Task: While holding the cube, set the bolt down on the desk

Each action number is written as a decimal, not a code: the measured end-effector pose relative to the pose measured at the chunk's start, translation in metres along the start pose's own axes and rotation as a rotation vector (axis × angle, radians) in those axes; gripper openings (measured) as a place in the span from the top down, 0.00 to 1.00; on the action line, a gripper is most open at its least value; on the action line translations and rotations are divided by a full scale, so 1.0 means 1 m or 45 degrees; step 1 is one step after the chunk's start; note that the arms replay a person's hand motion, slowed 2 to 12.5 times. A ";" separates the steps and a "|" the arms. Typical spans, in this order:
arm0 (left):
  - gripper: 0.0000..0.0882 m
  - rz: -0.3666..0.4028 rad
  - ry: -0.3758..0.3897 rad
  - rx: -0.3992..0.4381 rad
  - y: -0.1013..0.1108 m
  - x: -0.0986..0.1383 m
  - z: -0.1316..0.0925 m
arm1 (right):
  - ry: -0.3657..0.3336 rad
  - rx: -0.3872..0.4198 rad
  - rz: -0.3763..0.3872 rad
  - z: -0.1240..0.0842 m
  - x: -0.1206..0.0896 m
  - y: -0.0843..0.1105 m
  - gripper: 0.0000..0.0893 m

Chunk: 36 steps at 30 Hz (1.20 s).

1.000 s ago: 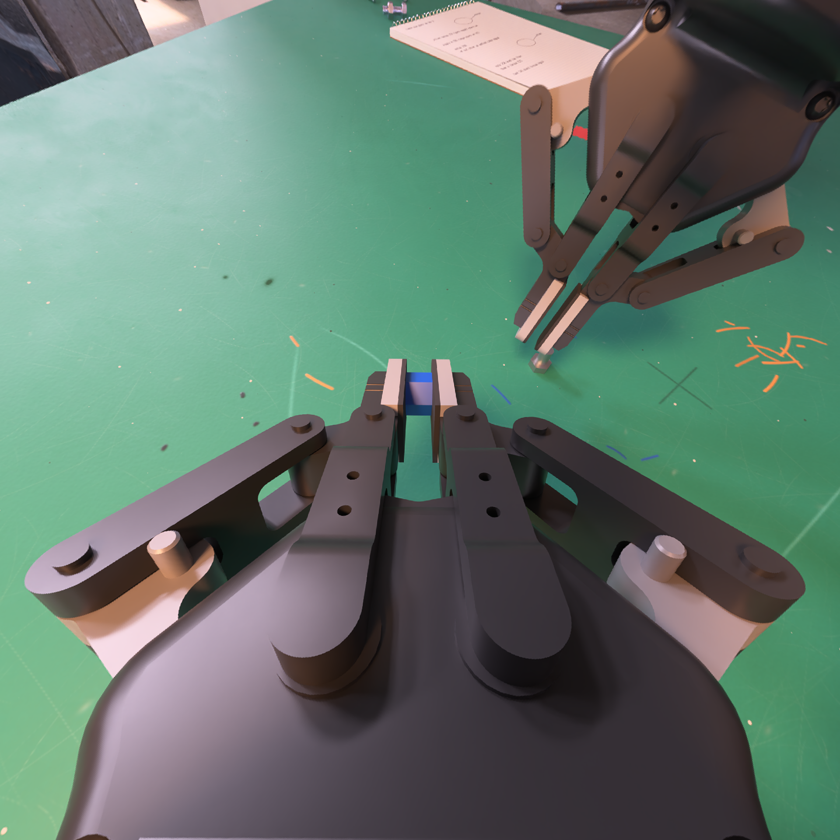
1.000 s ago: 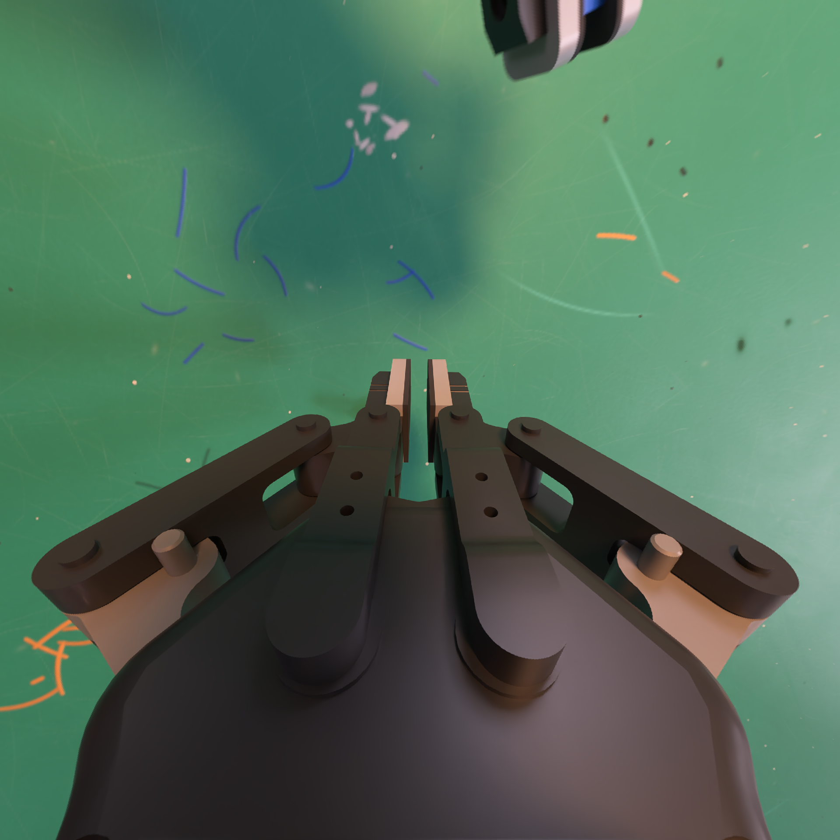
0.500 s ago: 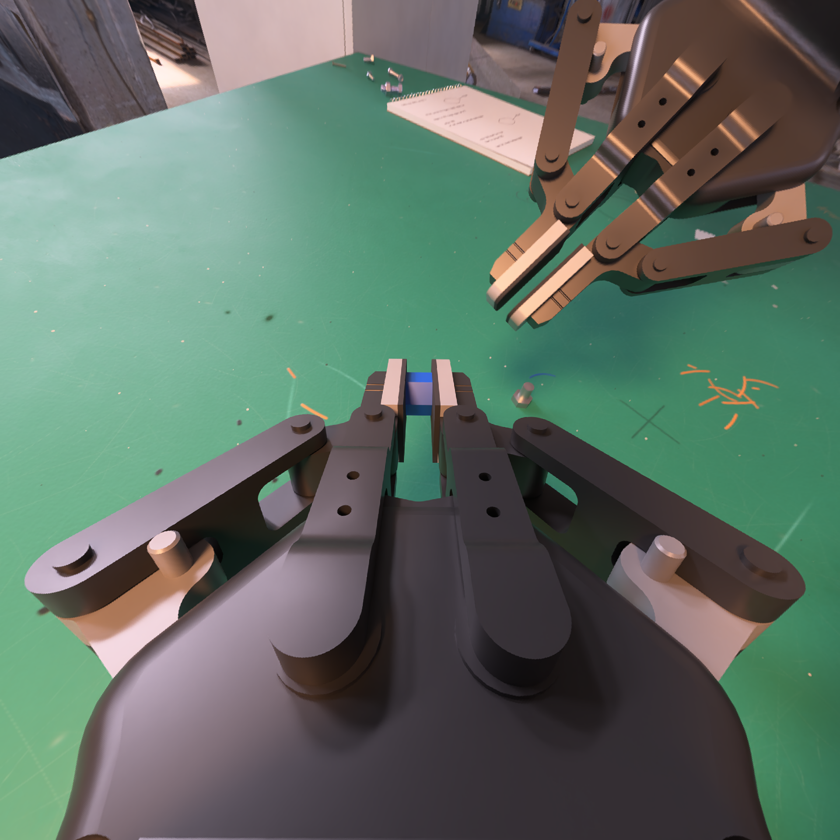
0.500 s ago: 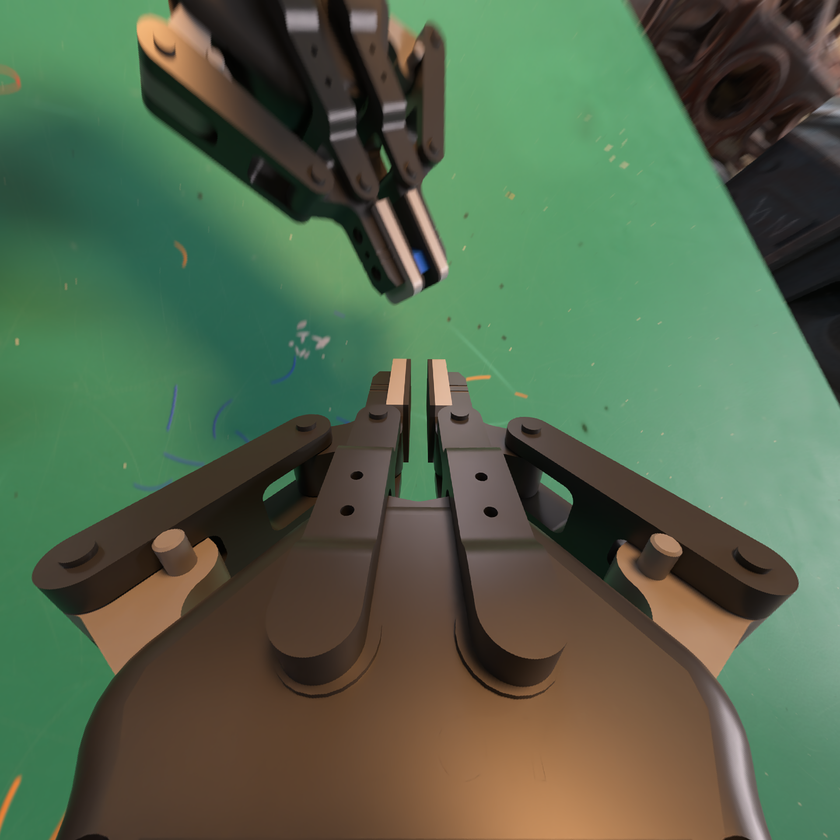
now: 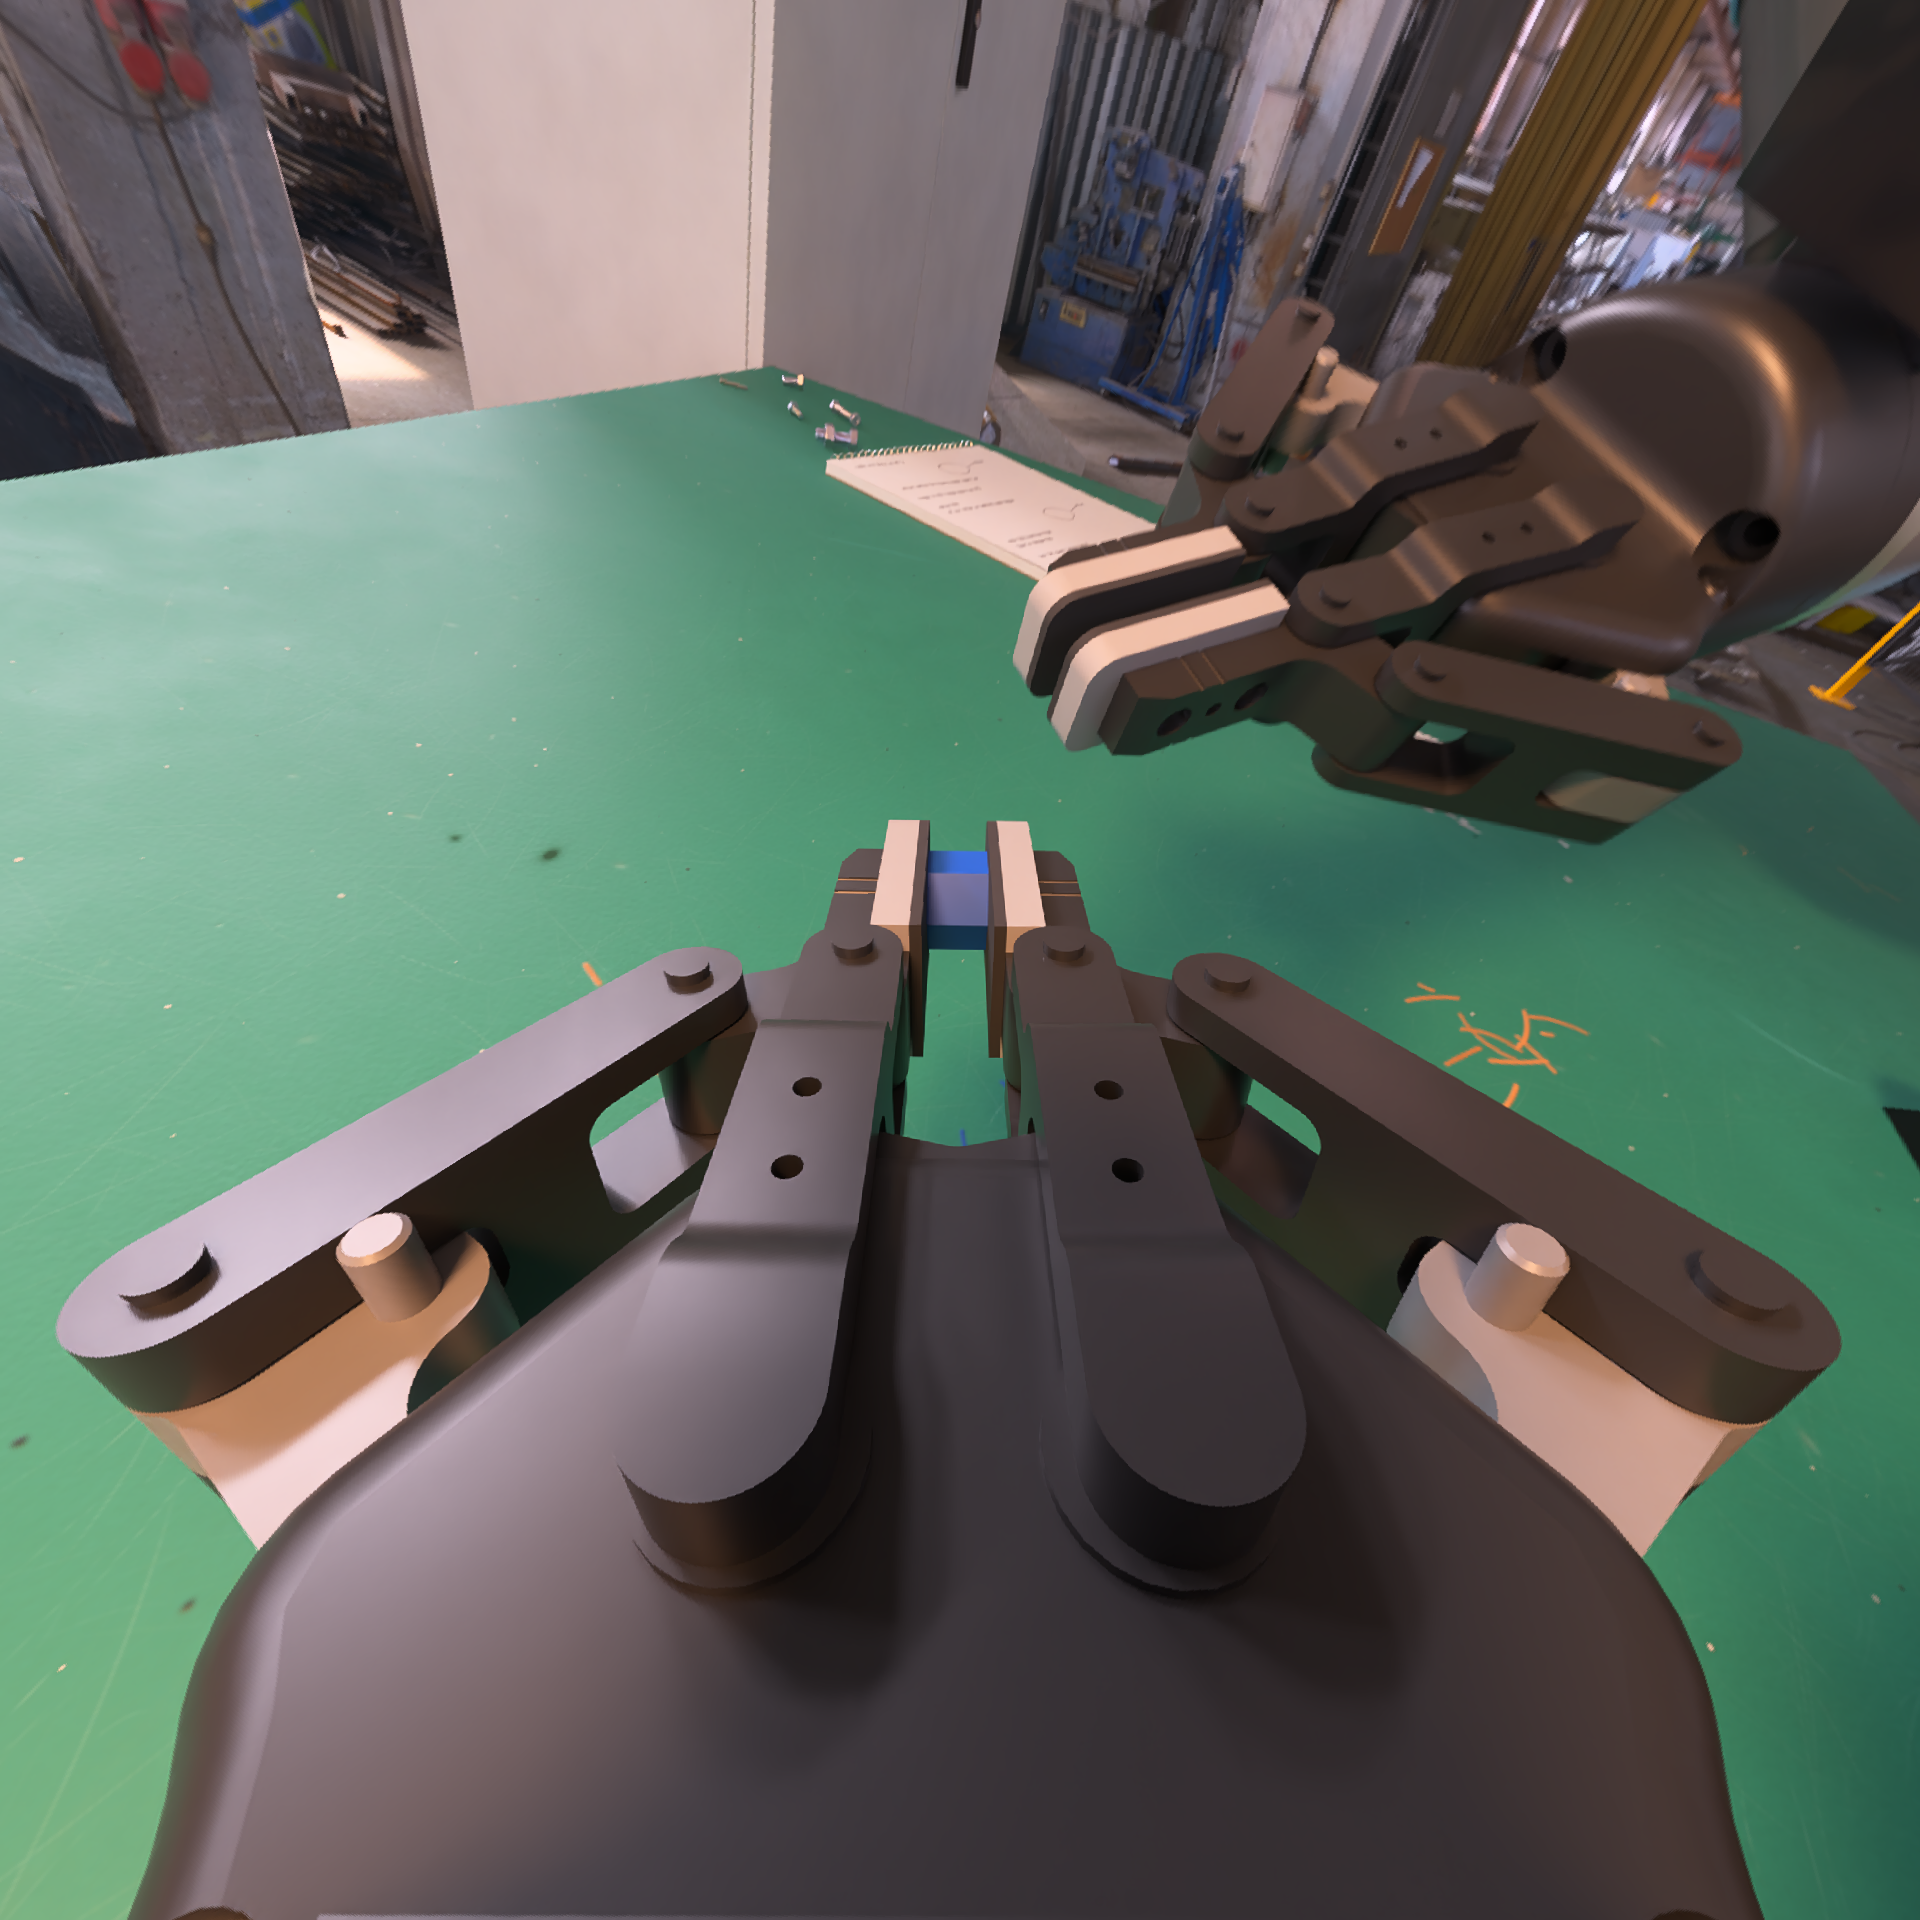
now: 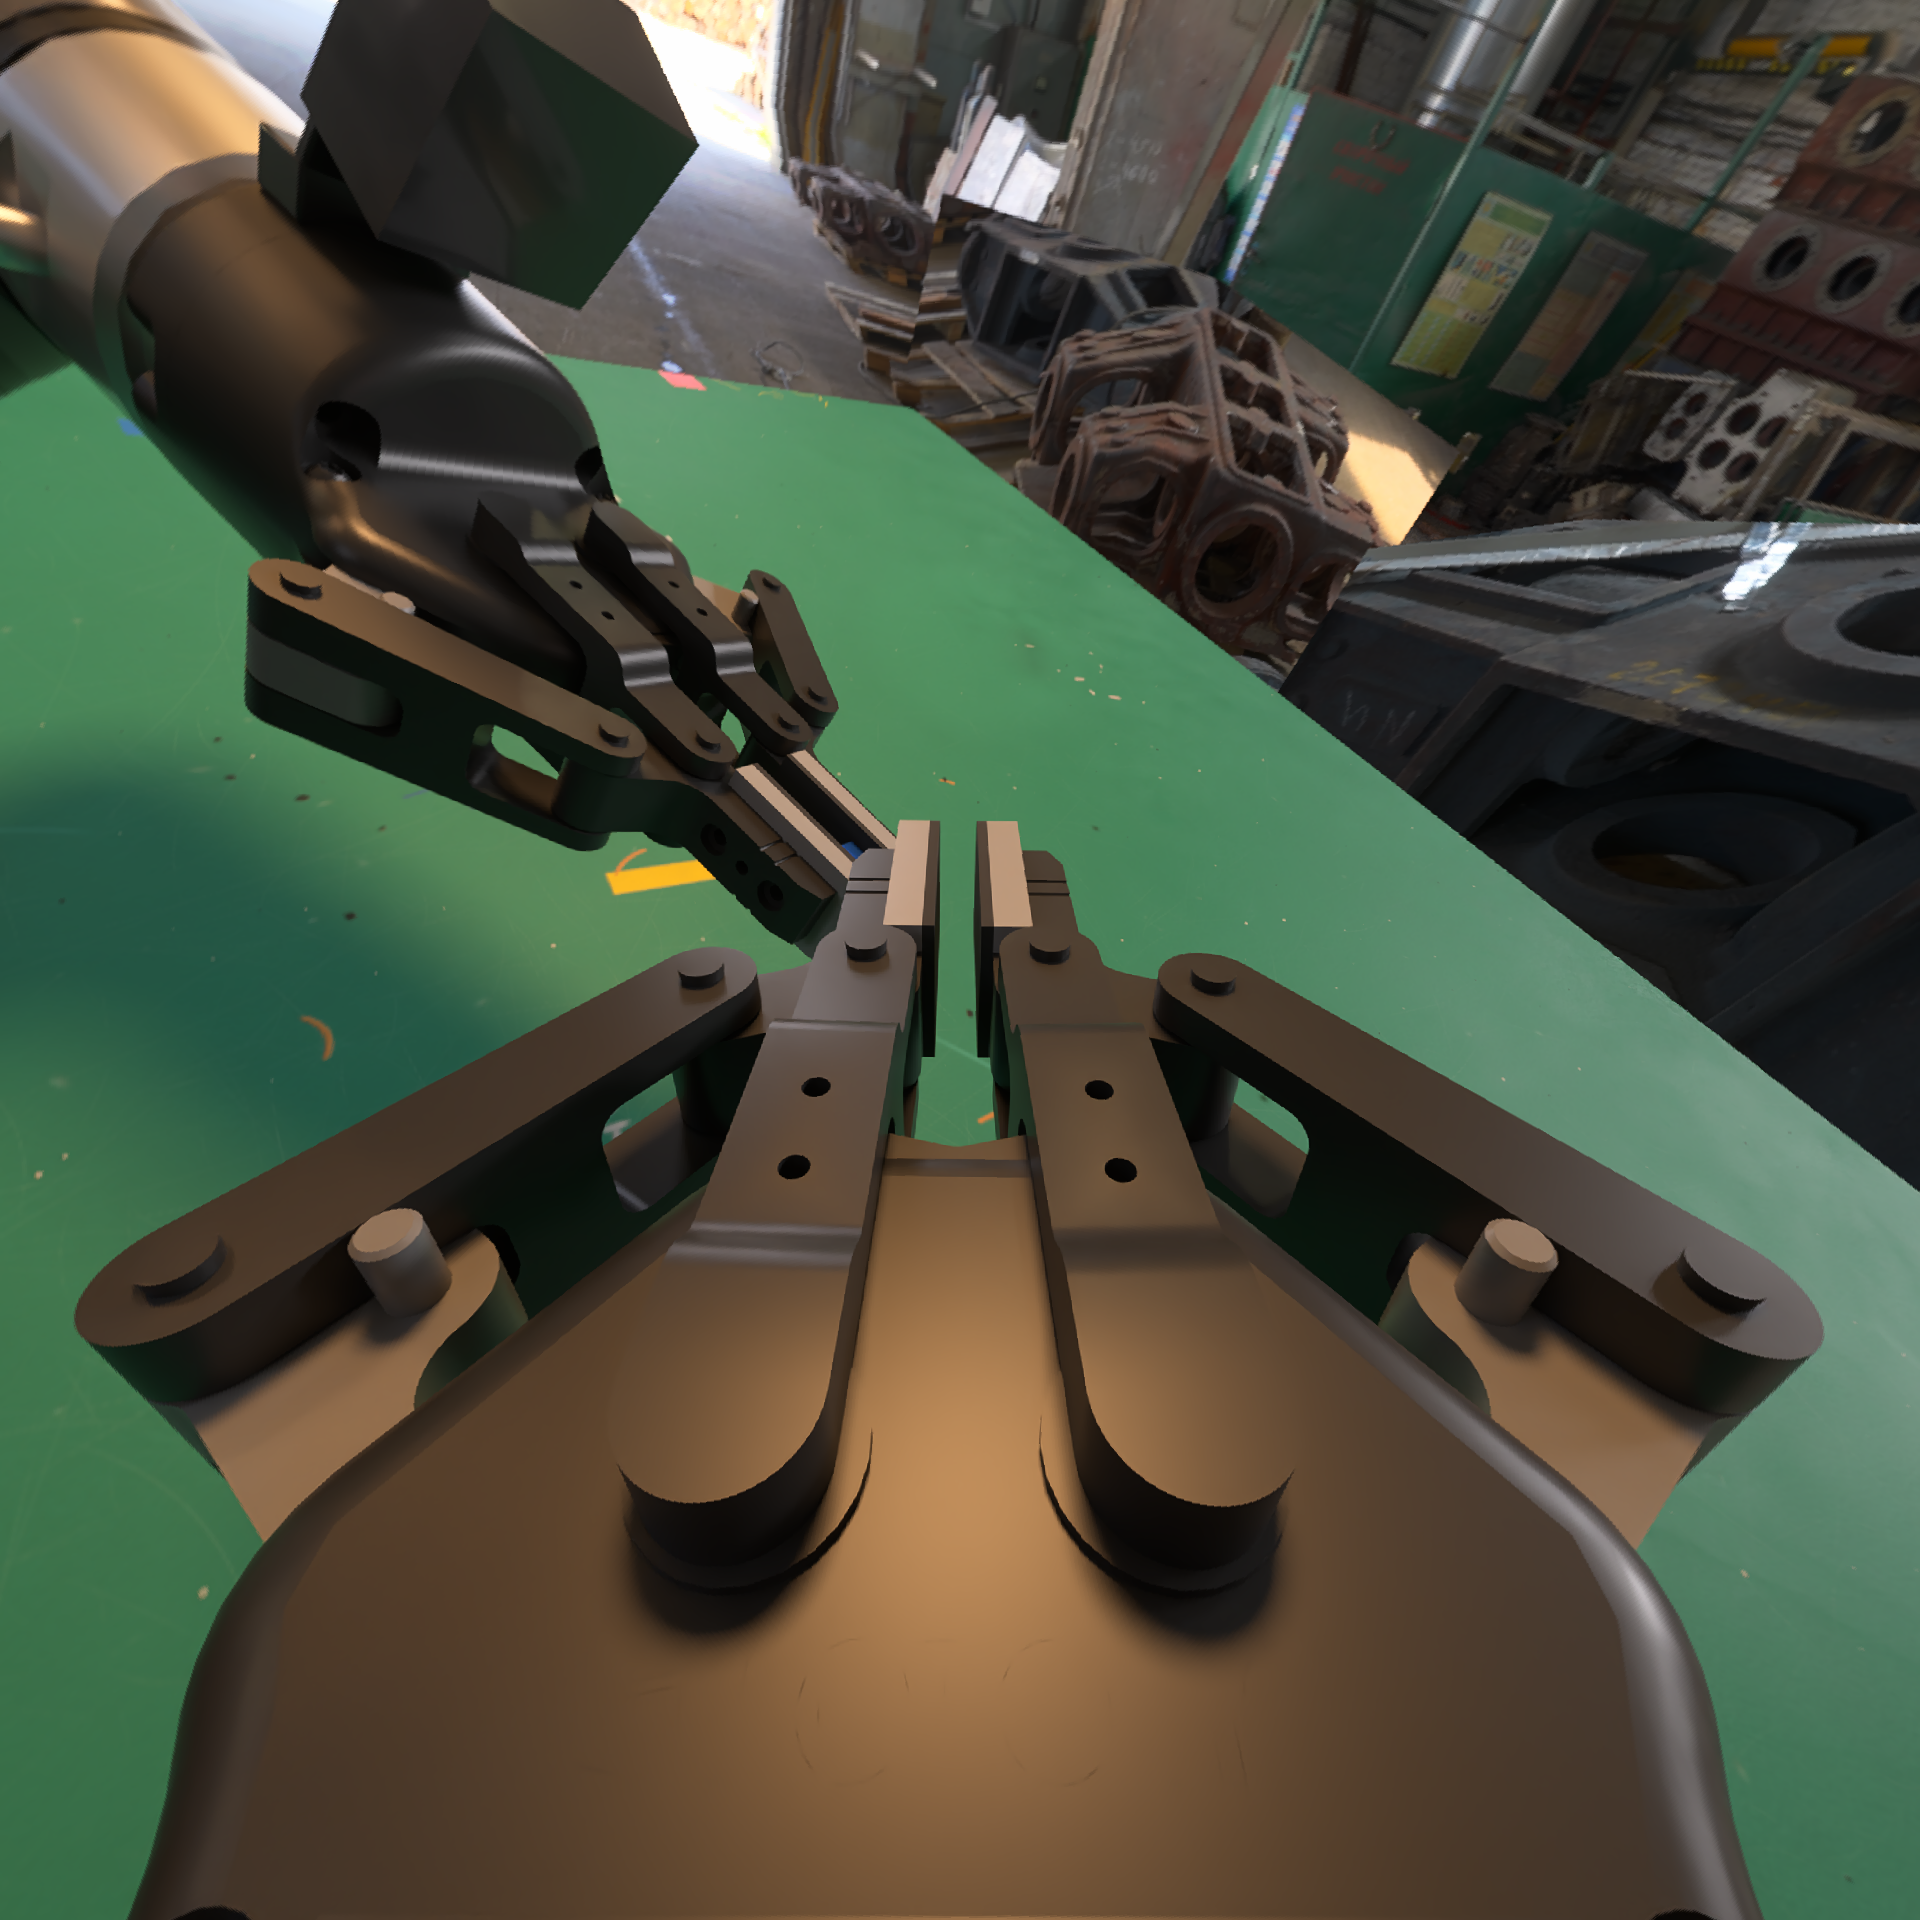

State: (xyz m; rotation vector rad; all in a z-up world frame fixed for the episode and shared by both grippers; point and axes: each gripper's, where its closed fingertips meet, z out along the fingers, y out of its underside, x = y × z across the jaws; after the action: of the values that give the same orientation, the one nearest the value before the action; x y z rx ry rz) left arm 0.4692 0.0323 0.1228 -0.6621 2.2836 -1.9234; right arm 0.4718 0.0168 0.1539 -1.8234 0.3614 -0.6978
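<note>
My left gripper (image 5: 956, 873) is shut on a small blue cube (image 5: 956, 899) and holds it above the green desk (image 5: 416, 727). My right gripper (image 6: 957, 862) is slightly open, with a narrow gap and nothing between its fingers. In the left wrist view the right gripper (image 5: 1049, 670) hovers above the desk, up and to the right of the cube. In the right wrist view the left gripper (image 6: 821, 868) reaches in from the upper left, and a sliver of the cube (image 6: 854, 850) shows at its tips. The bolt is in neither view now.
A spiral notepad (image 5: 987, 499) lies at the far right of the desk, with a few loose bolts (image 5: 831, 416) beyond it near the far edge. The desk's edge (image 6: 1247, 727) runs diagonally in the right wrist view. Heavy machinery stands beyond it.
The right gripper left the bolt standing on the desk, rose and tilted level. The left gripper tilted up with the cube still held, and the bolt dropped out of its view.
</note>
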 end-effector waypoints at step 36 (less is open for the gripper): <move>0.89 -0.031 -0.021 0.126 -0.013 0.003 0.000 | 0.180 0.115 0.163 0.006 -0.007 -0.005 0.93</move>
State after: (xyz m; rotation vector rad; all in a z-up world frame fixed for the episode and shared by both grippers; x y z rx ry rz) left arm 0.4705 0.0294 0.1358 -0.6947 2.1640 -2.0182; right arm 0.4695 0.0275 0.1553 -1.6547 0.5268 -0.7436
